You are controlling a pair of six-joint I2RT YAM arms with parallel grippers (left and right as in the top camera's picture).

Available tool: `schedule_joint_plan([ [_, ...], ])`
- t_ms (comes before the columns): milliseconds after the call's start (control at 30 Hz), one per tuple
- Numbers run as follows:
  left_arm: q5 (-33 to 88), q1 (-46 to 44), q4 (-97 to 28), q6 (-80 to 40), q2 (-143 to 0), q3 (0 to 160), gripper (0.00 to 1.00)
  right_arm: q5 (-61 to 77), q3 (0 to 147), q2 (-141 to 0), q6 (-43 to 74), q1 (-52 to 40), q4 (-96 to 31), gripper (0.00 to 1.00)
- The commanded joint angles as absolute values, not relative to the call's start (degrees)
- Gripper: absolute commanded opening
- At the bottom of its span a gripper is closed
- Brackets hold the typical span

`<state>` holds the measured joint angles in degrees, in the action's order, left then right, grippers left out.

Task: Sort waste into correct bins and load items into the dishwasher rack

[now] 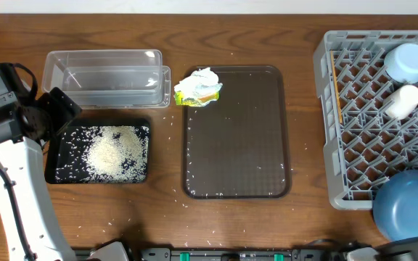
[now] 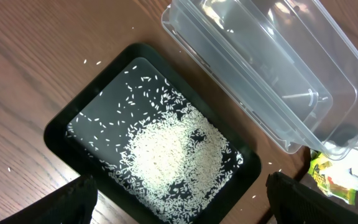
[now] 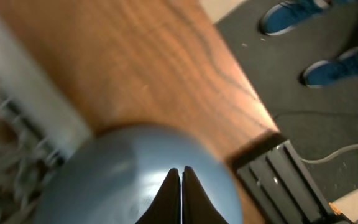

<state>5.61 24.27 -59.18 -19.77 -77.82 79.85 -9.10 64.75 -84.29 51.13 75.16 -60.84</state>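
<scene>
**Right end of the counter (image 1: pixel 267 225), one instant.**

Principal hazard, as I judged it: the large dark-blue bowl (image 1: pixel 405 212) sat dome-up at the near right corner of the dishwasher rack (image 1: pixel 354 145). Its rim seemed to overhang the rack's near edge. The right jaws were clenched tip to tip with nothing between them. Any push from me would therefore have met a smooth curved surface without a grip. The bowl could have skidded off the corner toward the counter's edge, or tipped against the pegs.

Lesser hazard: the crumpled tissue (image 1: pixel 198 87) with its wrapper lay on the far left corner of the brown tray (image 1: pixel 234 138), outside both bins. It looked light enough to be swept aside by a careless pass.

Relation of bowl to jaws: in the right wrist view the closed fingertips (image 3: pixel 171 193) pointed at the crown of the dome. They were just above it or touching; I could not tell which.

The left jaws were released, spread wide above the black tray (image 2: pixel 58 140) that held the rice (image 2: pixel 173 155). The clear tub (image 2: pixel 253 68) lay just beyond, on the far side.
</scene>
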Motion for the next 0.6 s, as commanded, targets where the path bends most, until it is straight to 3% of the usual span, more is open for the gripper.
schedule_joint_plan([
  [0, 5.34, 24.47, -59.33, -20.47, -77.62, 80.38, 0.9, -12.19, 64.75, -88.07, 53.58, 76.51, -60.53, 0.01],
  [567, 5.34, 24.47, -59.33, -20.49, -77.62, 80.38, 0.9, -12.23, 64.69, -105.25, 55.27, 76.49, -56.1, 0.01],
])
